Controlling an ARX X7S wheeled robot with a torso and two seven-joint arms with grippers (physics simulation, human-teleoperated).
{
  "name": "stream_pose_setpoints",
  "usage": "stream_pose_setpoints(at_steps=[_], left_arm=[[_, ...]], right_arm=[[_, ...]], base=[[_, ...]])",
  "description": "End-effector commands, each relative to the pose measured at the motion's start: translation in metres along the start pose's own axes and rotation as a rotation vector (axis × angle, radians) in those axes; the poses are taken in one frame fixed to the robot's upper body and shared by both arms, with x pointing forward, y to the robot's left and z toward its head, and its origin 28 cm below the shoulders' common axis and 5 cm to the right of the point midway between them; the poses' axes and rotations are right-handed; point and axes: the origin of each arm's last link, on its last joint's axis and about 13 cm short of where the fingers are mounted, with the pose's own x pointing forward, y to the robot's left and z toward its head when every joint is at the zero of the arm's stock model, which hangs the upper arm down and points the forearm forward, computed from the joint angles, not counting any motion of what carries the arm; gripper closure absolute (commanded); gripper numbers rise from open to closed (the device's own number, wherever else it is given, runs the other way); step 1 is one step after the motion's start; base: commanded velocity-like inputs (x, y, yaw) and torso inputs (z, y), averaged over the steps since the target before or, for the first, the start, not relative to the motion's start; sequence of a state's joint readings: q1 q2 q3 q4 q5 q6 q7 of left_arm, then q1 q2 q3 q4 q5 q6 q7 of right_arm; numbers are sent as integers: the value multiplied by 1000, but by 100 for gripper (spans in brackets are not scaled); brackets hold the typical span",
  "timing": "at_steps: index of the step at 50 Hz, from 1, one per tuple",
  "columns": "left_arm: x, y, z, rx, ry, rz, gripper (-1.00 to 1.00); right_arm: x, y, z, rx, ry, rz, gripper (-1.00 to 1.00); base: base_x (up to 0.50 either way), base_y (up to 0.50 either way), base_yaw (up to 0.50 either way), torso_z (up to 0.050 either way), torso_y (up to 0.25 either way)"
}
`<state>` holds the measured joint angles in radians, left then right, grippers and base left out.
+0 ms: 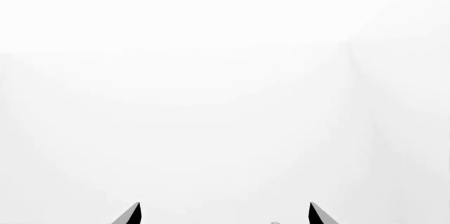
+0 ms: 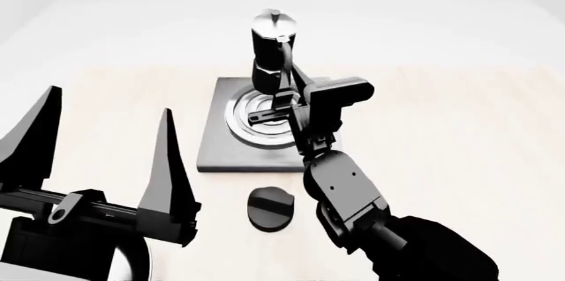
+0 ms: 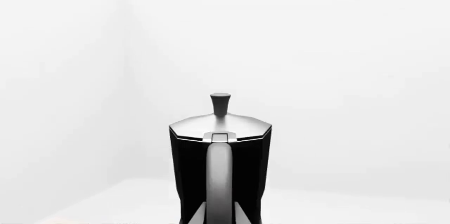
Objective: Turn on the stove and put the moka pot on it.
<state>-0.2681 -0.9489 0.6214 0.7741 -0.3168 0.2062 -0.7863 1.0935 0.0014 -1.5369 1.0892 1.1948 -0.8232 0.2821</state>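
**Over the burner: moka pot in the right gripper's hold**

On the pale wooden table (image 2: 459,135), the stove (image 2: 216,152) lies flat, its silver rings (image 2: 251,119) partly hidden by the right arm. The round black knob (image 2: 269,208) sits on the table just in front of the plate, apart from it. The moka pot (image 2: 272,46) stands upright above the far part of the plate; whether its base touches the rings cannot be told. The right gripper (image 2: 284,92) reaches in from the near side, its jaws closed narrowly on the pot's side handle (image 3: 219,182) (the wrist view shows the handle dead centre, finger edges flanking it low down). The left gripper (image 2: 102,145) is raised at the near left, well away from the stove, jaws spread wide with nothing between them. The left wrist view shows only two fingertips (image 1: 132,214) against white.
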Motion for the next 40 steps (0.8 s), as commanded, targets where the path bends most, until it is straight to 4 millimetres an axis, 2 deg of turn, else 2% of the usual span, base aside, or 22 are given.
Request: stream_pose_setpoints(at_steps=[1, 40], left_arm=[[0, 0, 0, 0, 2, -1, -100], [0, 0, -1, -5, 0, -4, -100]], right_arm=[[3, 1, 4, -14, -34, 14, 100], [7, 0, 6, -21, -9, 6, 100]], base=[[0, 0, 0, 6, -57], [0, 0, 0, 6, -58]])
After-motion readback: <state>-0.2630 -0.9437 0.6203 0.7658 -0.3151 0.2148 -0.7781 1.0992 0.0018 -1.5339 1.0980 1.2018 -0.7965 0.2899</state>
